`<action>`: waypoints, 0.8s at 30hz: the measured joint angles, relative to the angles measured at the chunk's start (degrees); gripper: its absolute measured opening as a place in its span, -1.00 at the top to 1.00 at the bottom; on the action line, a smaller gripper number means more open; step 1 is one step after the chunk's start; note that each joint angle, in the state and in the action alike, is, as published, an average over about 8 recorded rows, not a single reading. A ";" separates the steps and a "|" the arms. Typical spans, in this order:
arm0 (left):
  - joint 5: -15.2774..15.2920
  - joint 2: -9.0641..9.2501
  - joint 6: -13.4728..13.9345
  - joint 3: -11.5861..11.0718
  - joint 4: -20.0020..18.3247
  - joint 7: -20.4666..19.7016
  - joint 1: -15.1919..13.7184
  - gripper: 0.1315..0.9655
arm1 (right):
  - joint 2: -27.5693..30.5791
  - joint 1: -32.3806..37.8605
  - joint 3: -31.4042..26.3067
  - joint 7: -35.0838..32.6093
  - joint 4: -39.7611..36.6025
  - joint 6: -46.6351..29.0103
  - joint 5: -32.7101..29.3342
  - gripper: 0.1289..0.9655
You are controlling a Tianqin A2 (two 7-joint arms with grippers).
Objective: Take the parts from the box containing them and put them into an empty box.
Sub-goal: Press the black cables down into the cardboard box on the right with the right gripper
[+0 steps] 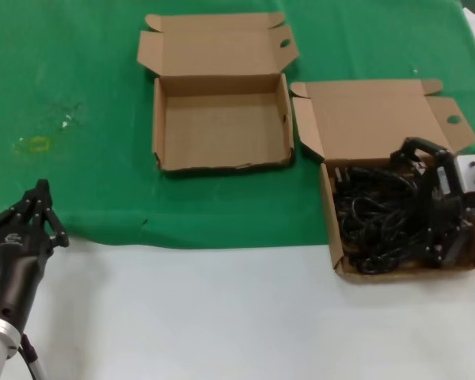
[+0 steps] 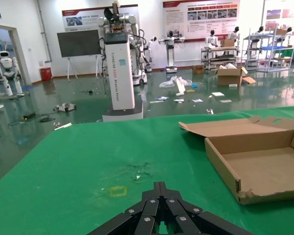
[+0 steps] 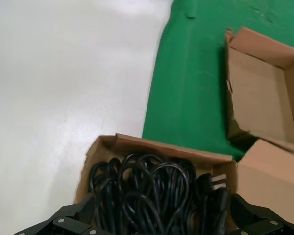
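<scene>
Green cloth [image 1: 87,87] covers the far part of your counter [image 1: 222,317], with bare white surface nearest the robot; both boxes rest on it.

Item one, the parts: thin black looped power cords with chunky plugs [image 1: 380,222] lie tangled in the shallow brown cardboard mailer box [image 1: 338,253] on the robot's right, which straddles the cloth's edge, its hinged lid [image 1: 372,115] folded back. None has left it. The right wrist view shows the loops [image 3: 147,191] packed close, with a pronged plug [image 3: 214,183] at one side.

Item two, the destination: the twin shallow brown cardboard box [image 1: 222,127] stands just beside the full one, farther back on the cloth, lid open, nothing inside.

Item three, the arms: your right gripper [image 1: 437,210] is down over the cord box, at the side away from the empty box. Its jaws stand apart, with cords between them in the wrist view; nothing is clamped. Your left gripper [image 1: 36,218] is parked near the cloth's front edge, well apart from both boxes, jaws together.

Assessment: the first pick is under way, at the reach-in stage. The next move calls for lowering onto one bundle and closing on it alone. Because the loops interlock, neighbouring cords may well come up with it. Lift slowly, then carry it across to the empty box.
</scene>
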 joint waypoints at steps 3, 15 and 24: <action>0.00 0.00 0.00 0.00 0.00 0.00 0.00 0.97 | -2.51 1.66 0.09 -4.00 -3.01 -2.06 -1.73 -1.00; 0.00 0.00 0.00 0.00 0.00 0.00 0.00 0.97 | -10.62 6.28 0.45 -18.27 -16.77 -5.72 -6.08 -1.00; 0.00 0.00 0.00 0.00 0.00 0.00 0.00 0.97 | -13.56 7.48 1.36 -23.40 -22.31 -6.04 -7.72 -1.00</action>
